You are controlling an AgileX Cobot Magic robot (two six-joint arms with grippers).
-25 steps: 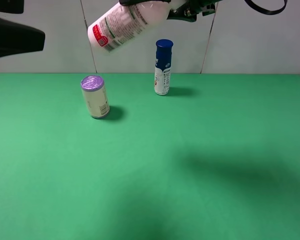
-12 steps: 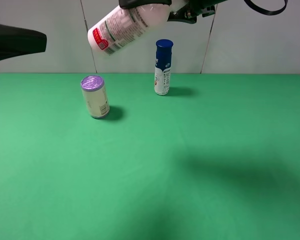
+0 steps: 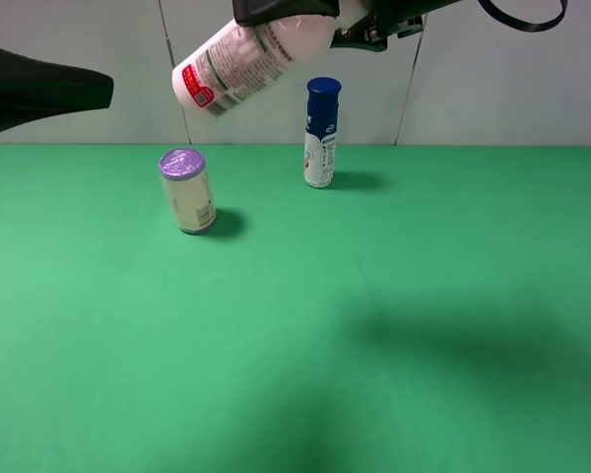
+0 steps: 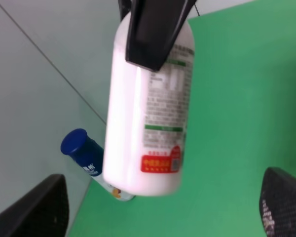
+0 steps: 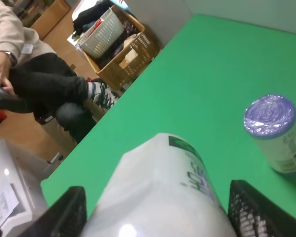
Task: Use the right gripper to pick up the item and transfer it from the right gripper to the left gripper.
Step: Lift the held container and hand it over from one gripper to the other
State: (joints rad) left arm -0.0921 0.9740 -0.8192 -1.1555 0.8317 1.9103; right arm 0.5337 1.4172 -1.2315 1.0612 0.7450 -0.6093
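Exterior high: right claw cropped, clamping bottle

A purple-lidded can and blue-capped bottle stand well apart.

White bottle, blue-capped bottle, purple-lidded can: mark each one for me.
white bottle (image 3: 248, 55), exterior high view, on its printed label.
blue-capped bottle (image 3: 320, 150), exterior high view, on its white body.
purple-lidded can (image 3: 189, 202), exterior high view, on its side wall.

white bottle top hidden in right end effector, left end effector cut off at edge, label print illegible
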